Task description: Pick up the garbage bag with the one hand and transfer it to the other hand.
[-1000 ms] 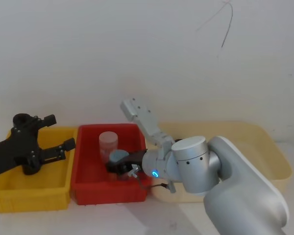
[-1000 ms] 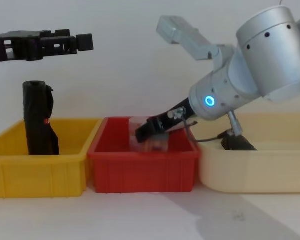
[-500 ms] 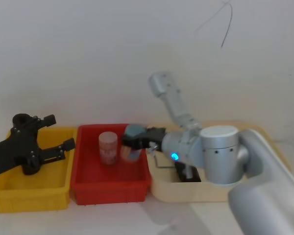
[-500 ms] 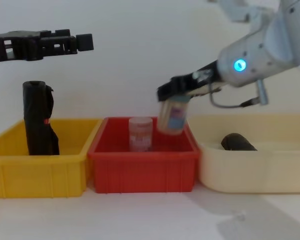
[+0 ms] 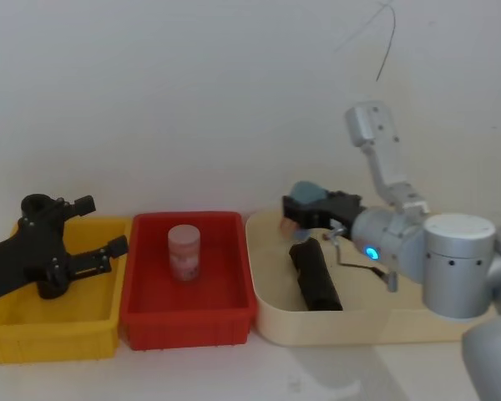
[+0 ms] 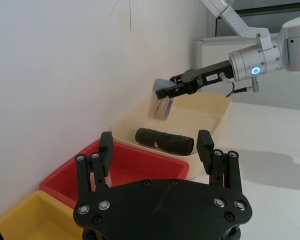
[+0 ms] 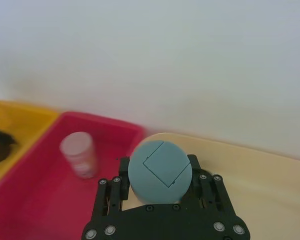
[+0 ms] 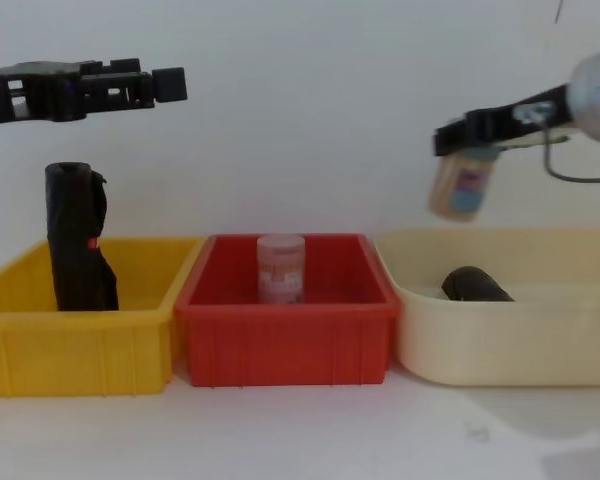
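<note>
The right black long-fingered gripper (image 5: 294,210), on its silver arm with a blue glowing ring, was clamped on a small pale cylindrical jar with a light-blue lid (image 8: 462,188). It held the jar in the air above the left end of the cream rounded plastic tray (image 5: 359,334). The lid bore a thin square outline. The jar's side carried a pink and blue printed label, too blurred to read. A small white label (image 6: 212,76) sat on the gripper's body, its writing too small to make out.

The garbage bag, a matte black crinkled plastic roll (image 5: 316,276), lay on its side in the cream tray, below the held jar and apart from it.

The left black gripper (image 5: 102,224) hung above the yellow plastic bin (image 5: 50,342) with its fingers spread and nothing between them. A second black roll with a small red mark (image 8: 78,240) stood upright in that bin. A pale pink cylindrical jar (image 5: 184,252) stood upright in the red plastic bin (image 5: 188,330) between the other two containers.
</note>
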